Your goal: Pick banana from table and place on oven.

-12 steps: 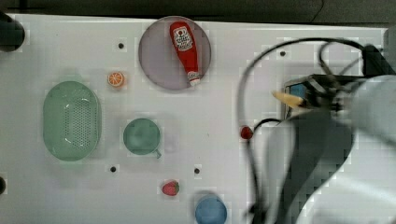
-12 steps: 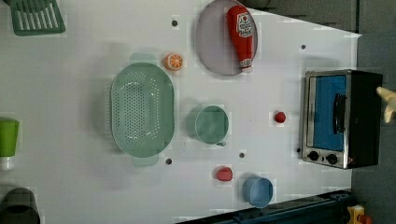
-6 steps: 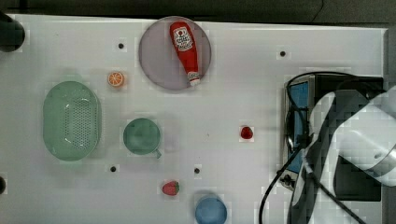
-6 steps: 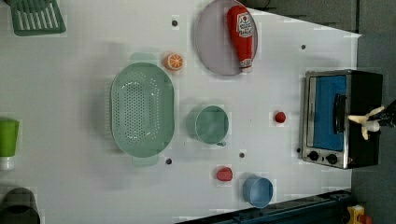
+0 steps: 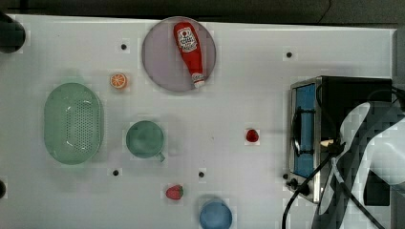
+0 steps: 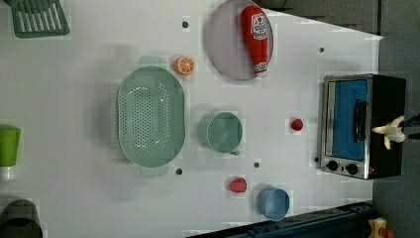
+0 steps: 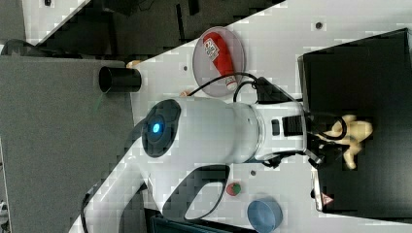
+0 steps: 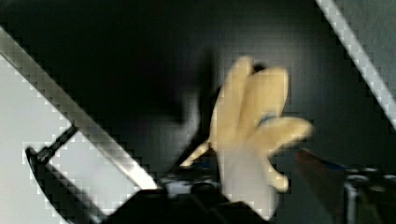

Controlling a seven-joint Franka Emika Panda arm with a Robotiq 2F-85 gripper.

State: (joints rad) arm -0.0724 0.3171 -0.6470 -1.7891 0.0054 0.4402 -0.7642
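Your gripper (image 7: 335, 141) is clamped on the banana (image 7: 353, 133) over the oven (image 7: 369, 73) top, black surface open all around.

even, bright light washes the white bench (image 5: 267, 95) almost flat, with soft, faint shadows beside the colander (image 6: 151, 116) and cup (image 6: 223, 131). blocky compression speckles every view. in the wrist view the banana (image 8: 252, 126) is blurred against the dim oven (image 8: 140, 56) top.

White rounded arm (image 7: 209, 131), glowing blue light (image 7: 156, 127), black cables (image 7: 228, 80)
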